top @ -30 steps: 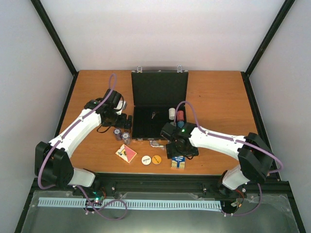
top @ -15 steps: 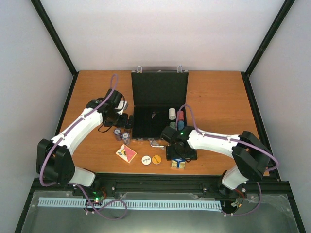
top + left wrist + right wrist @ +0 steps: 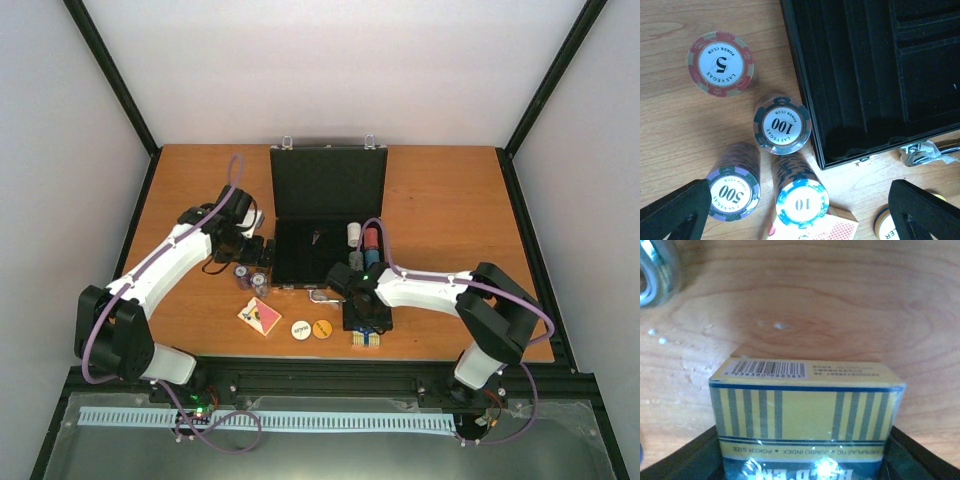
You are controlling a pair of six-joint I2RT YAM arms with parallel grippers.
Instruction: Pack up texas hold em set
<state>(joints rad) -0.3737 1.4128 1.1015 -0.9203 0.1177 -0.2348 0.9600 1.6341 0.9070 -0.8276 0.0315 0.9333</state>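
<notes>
Open black hinged case [image 3: 325, 230] holds few coloured chip stacks [image 3: 362, 237]; four more stacks [image 3: 250, 277] wait left of it under the spread left end effector [image 3: 800, 212]; in front, right end effector [image 3: 805, 460] straddles a yellow striped card deck [image 3: 805, 405], grip unclear.

Yellow card deck [image 3: 805, 410] — dark vertical stripes; black case [image 3: 865, 75].

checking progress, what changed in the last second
The right gripper shifted left and settled around the yellow deck, jaws narrowing; whether it grips is unclear. The left gripper, chip stacks, case and discs stayed put.
</notes>
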